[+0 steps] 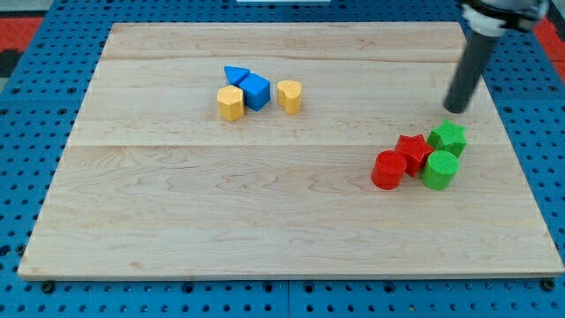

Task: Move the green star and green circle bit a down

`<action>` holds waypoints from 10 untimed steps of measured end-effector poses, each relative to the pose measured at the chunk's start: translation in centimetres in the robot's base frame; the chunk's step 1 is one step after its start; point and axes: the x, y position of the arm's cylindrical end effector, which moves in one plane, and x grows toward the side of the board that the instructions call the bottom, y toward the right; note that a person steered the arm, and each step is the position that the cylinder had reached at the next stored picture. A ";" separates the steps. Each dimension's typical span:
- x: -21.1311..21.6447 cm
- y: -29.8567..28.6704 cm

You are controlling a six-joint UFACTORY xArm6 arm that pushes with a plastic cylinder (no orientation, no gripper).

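Note:
The green star [448,138] sits at the view's right on the wooden board [221,221]. The green circle [439,170] lies just below it, touching it. A red star [412,152] and a red circle [387,170] press against them on the left. My tip [456,109] is the lower end of the dark rod, just above the green star, a small gap from it.
Near the view's top centre lie a blue triangle [235,75], a blue cube [255,91], a yellow hexagon [230,102] and a yellow heart-like block [290,95]. The board's right edge is close to the green blocks.

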 end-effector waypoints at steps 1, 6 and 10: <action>2.4 -2.3; 9.4 -0.4; 4.5 -6.0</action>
